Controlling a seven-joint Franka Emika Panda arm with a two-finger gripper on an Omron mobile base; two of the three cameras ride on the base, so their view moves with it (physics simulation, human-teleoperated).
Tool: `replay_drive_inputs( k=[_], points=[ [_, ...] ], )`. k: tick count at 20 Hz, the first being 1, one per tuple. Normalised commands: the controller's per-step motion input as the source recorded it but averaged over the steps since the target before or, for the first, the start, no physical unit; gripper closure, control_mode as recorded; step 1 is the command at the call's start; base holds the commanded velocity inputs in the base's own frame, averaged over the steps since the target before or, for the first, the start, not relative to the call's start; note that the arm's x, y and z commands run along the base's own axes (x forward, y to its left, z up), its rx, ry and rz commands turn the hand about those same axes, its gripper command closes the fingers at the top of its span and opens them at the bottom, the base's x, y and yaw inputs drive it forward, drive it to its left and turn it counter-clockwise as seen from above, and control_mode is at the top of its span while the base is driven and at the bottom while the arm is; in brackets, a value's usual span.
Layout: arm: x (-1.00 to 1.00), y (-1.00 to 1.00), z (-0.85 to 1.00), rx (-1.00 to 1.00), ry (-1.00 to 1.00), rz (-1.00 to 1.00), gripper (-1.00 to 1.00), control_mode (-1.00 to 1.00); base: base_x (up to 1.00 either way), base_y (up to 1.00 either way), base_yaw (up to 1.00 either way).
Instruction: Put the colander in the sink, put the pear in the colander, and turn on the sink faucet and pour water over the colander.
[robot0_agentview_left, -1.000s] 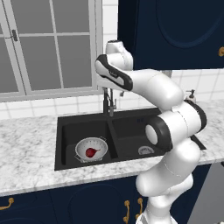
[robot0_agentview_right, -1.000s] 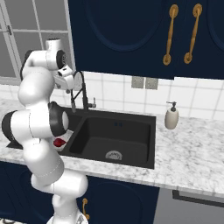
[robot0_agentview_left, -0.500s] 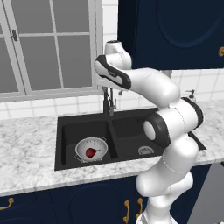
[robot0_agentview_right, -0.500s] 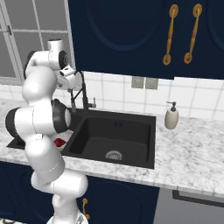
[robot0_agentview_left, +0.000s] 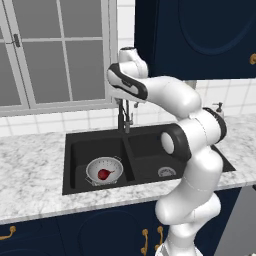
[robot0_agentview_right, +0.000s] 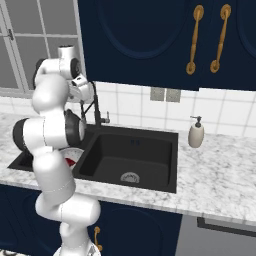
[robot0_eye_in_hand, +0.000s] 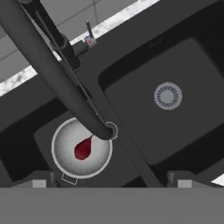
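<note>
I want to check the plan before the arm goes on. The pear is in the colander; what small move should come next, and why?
Probably bring the open gripper toward the small lever at the base of the sink faucet. The colander sits in the left basin of the sink with the pear inside, the spout end is beside it, and no water is running.

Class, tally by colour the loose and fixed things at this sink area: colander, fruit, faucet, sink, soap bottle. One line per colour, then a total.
Black: 2, sink and faucet
Grey-white: 2, colander and soap bottle
Dark red: 1, pear
Total: 5
</note>
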Motion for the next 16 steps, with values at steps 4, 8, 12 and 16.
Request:
replay_drive_inputs(
  k=[4, 8, 12, 16],
  points=[
    [0.26, 0.00, -0.27, -0.04, -0.04, 0.05, -1.00, -1.00, 0.00, 0.00, 0.00],
    [0.20, 0.00, -0.29, -0.04, -0.08, 0.04, -1.00, -1.00, 0.00, 0.00, 0.00],
    [0.30, 0.00, -0.17, -0.02, -0.07, 0.01, -1.00, -1.00, 0.00, 0.00, 0.00],
    [0.30, 0.00, -0.01, 0.00, -0.01, 0.00, -1.00, -1.00, 0.00, 0.00, 0.00]
  ],
)
